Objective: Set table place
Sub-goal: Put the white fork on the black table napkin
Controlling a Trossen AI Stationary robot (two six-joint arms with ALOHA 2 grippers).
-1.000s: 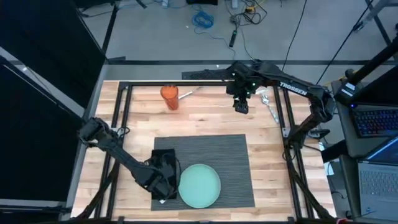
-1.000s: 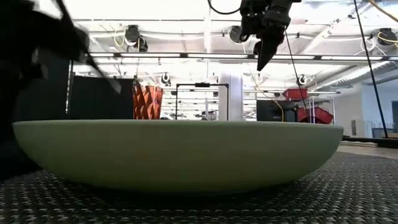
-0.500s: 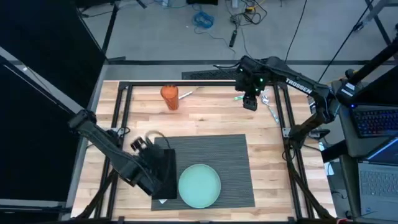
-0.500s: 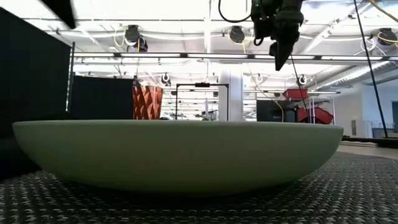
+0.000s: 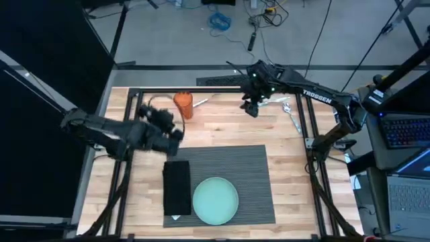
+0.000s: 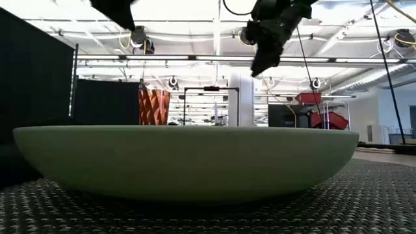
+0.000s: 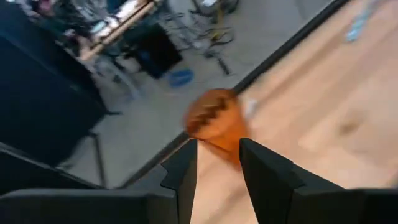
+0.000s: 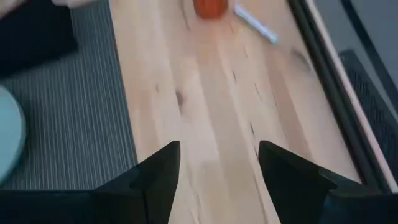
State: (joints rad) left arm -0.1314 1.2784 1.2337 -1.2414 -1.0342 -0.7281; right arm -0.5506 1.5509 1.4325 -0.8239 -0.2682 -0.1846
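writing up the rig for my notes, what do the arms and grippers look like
Both arms are dark, jointed tube links. The right arm carries white TROSSEN lettering and small green lights near its wrist. The right gripper has two black, angular, wedge-shaped fingers; the left gripper has the same.

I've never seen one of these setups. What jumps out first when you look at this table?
A pale teal plate sits on a dark grey ribbed placemat at the table's near edge, a black folded napkin beside it. An orange cup stands at the far side, where the open left gripper points toward it.
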